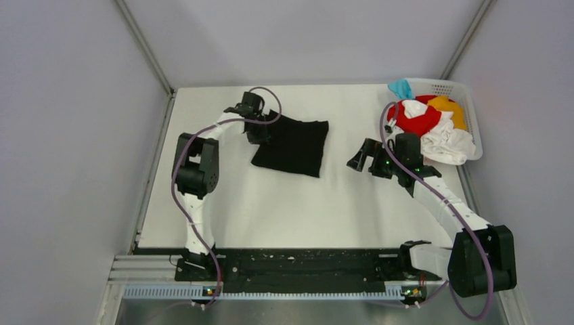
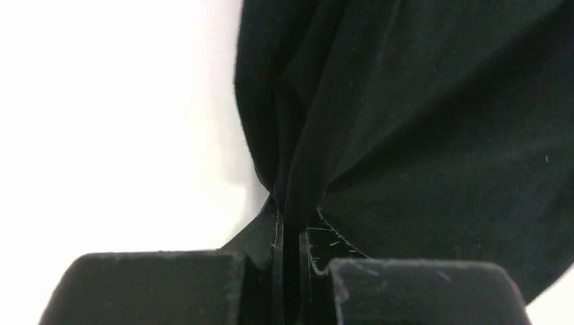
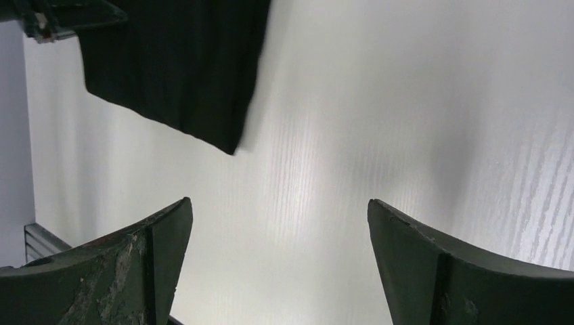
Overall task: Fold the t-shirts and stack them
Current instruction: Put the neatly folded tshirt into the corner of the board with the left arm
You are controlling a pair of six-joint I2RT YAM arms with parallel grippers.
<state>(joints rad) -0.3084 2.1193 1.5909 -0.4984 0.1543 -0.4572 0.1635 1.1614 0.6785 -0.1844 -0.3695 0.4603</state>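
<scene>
The white surface [image 1: 271, 210] carries a folded black t-shirt [image 1: 294, 145] left of centre, towards the far side. A white lattice basket [image 1: 468, 91] sits in the far right corner, heaped with a white t-shirt [image 1: 450, 143], a red t-shirt [image 1: 416, 122], an orange-yellow t-shirt [image 1: 452, 105] and a light blue t-shirt [image 1: 403, 88]. The left gripper [image 2: 290, 237] is clamped on the black t-shirt's left edge, with cloth bunched between its fingers. The right gripper [image 3: 277, 217] is spread wide over bare surface, between the black t-shirt and the basket.
</scene>
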